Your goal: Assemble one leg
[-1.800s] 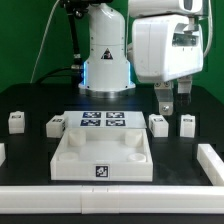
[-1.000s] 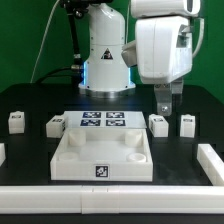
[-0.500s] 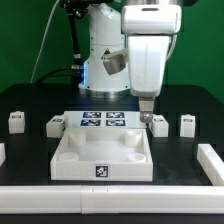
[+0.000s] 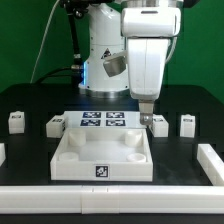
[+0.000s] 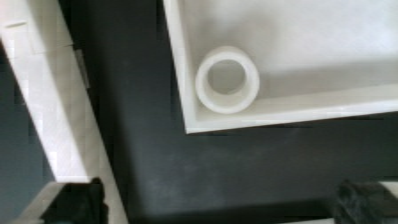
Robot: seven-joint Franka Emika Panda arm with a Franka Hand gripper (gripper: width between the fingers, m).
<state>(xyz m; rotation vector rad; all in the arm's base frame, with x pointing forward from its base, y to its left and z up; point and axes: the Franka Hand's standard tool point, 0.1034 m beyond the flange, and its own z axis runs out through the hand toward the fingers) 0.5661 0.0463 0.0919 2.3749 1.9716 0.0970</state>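
Several small white legs with marker tags stand on the black table: two at the exterior view's left (image 4: pixel 15 121) (image 4: pixel 55 125) and two at its right (image 4: pixel 160 124) (image 4: pixel 187 124). My gripper (image 4: pixel 146 114) hangs well above the table, at the near right corner of the large white tray-like piece (image 4: pixel 75 160) and just left of the nearer right leg. In the wrist view my gripper (image 5: pixel 217 205) is open, with only dark table between the fingers (image 5: pixel 71 200). That view shows the tray piece's corner (image 5: pixel 338 60) with a round socket (image 5: pixel 228 80). No leg shows there.
The marker board (image 4: pixel 103 121) lies behind the tray piece. White rails run along the front (image 4: pixel 110 195) and right (image 4: pixel 210 160) of the table. The robot base (image 4: pixel 103 60) stands at the back. A long white strip (image 5: pixel 45 110) lies beside my gripper in the wrist view.
My arm has moved to the exterior view's left, from above the two right legs to the tray piece's near right corner. It has kept moving in the last half second.
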